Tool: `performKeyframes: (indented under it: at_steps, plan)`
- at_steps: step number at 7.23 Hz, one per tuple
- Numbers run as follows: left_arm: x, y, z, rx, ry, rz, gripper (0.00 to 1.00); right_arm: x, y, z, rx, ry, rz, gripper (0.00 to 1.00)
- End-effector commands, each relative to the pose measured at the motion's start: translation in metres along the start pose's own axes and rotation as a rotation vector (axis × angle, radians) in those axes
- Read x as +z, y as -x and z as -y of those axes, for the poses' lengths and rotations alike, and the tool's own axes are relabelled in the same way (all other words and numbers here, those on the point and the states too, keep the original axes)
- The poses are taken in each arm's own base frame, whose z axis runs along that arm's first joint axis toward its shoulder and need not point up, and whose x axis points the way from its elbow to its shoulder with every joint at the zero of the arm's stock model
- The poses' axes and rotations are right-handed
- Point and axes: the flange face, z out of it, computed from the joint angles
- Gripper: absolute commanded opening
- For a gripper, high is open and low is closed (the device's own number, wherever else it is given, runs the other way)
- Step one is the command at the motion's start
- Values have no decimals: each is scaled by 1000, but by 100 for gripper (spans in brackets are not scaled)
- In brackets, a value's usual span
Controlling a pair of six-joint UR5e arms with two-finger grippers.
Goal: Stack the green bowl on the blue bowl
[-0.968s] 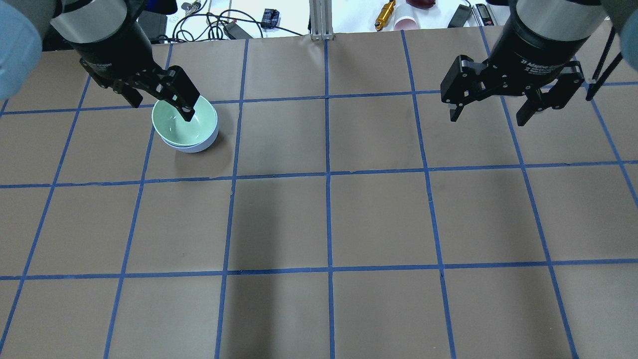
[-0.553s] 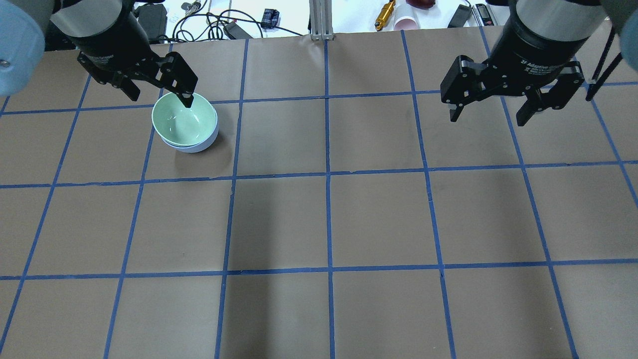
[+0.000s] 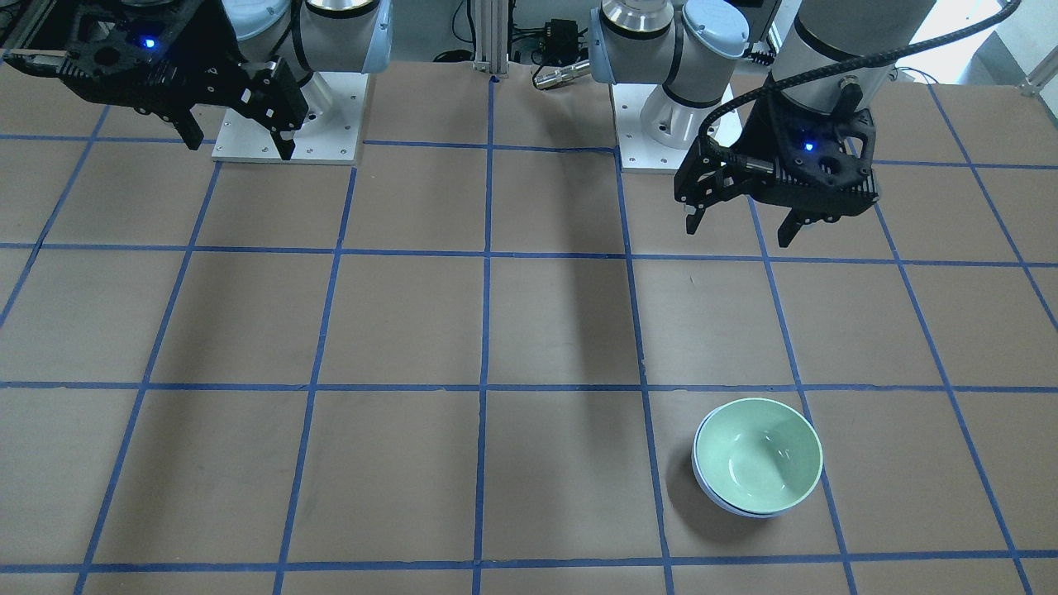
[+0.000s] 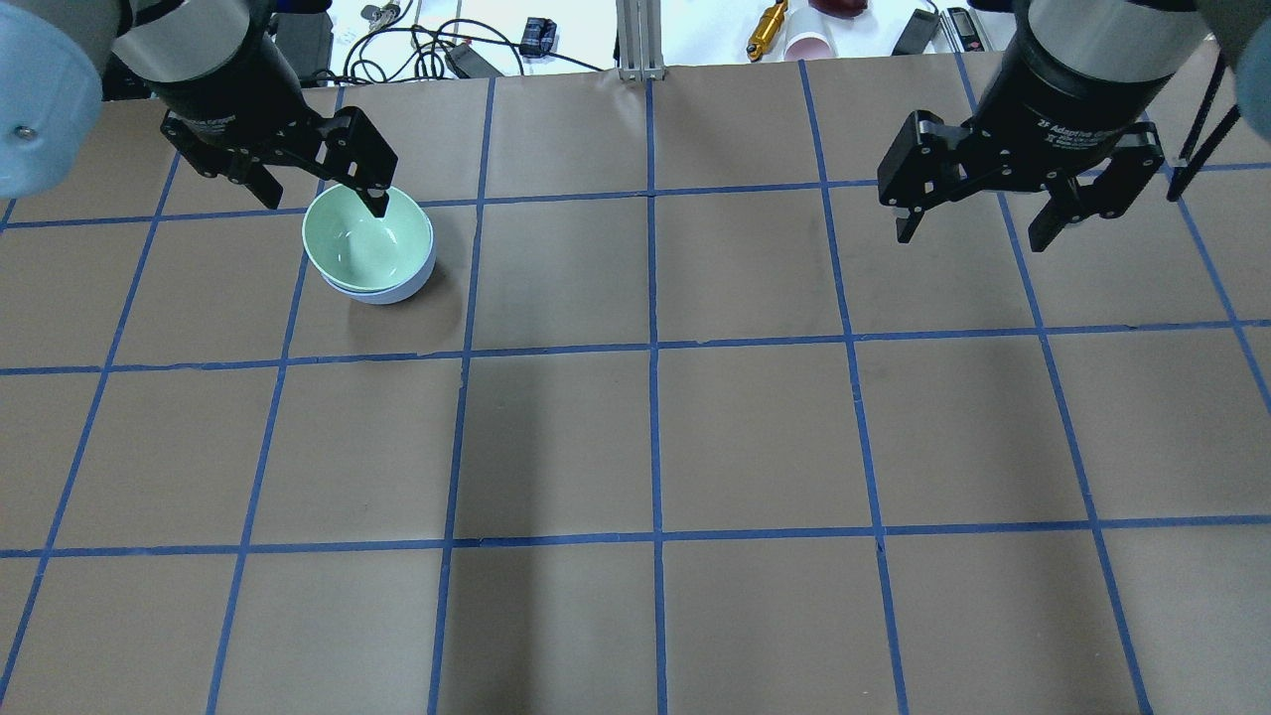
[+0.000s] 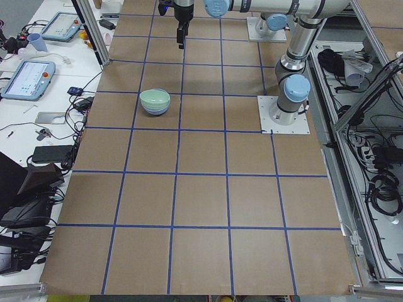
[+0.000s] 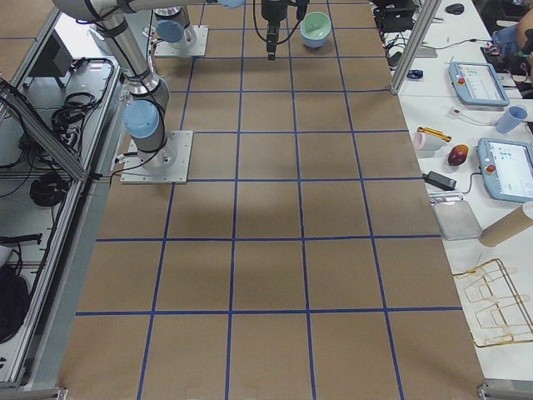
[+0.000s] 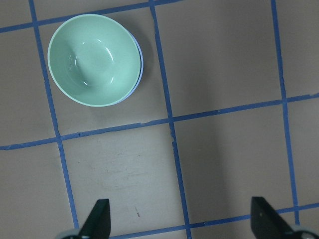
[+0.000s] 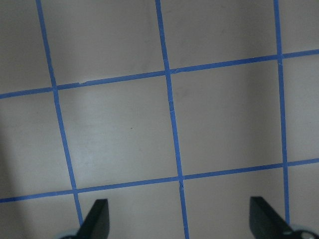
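The green bowl (image 4: pixel 365 241) sits nested inside the blue bowl (image 4: pixel 399 289) on the far left part of the table. Only a sliver of the blue bowl shows under it. Both also show in the front view, green bowl (image 3: pixel 759 453) and blue bowl (image 3: pixel 721 501), and in the left wrist view, green bowl (image 7: pixel 92 59) and blue bowl (image 7: pixel 140 67). My left gripper (image 4: pixel 320 197) is open and empty, raised above the bowls' far rim and touching neither. My right gripper (image 4: pixel 970 238) is open and empty, hanging over the far right of the table.
The table is brown paper with a blue tape grid. Beyond its far edge lie cables, an aluminium post (image 4: pixel 640 40), a gold cylinder (image 4: pixel 768 28) and a pink cup (image 4: pixel 809 45). The arm bases (image 3: pixel 285 116) stand at the robot's side.
My left gripper has drawn back a little toward the far edge, still open. The bowls and the right arm have not moved.
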Motion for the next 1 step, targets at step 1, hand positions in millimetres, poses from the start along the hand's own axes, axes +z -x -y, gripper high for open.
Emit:
performKeyframes:
  at_steps: [1]
  plan:
    - [-3, -1, -1, -1, -6, 0, 100, 0, 0, 0, 0, 0, 0, 100]
